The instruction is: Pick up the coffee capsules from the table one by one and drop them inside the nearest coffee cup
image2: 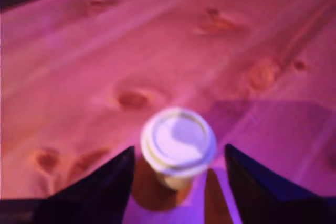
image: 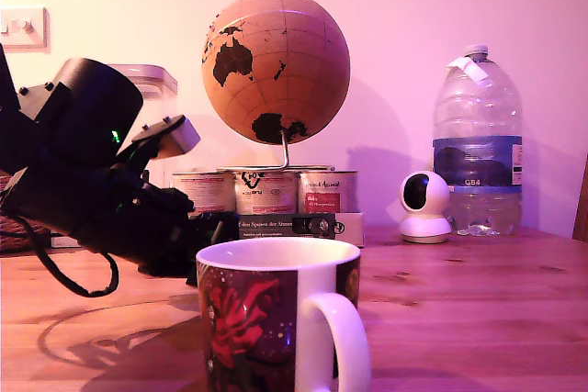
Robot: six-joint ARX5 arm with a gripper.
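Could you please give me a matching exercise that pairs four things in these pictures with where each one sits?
Things:
1. coffee cup
2. coffee capsule
3. water bottle
4. globe

Places:
A. above the tin cans
B. between the open end effector fingers
C. nearest the exterior camera
D. exterior view's right, beside the small white camera

Pairs: 1-C, 2-B, 3-D, 4-A
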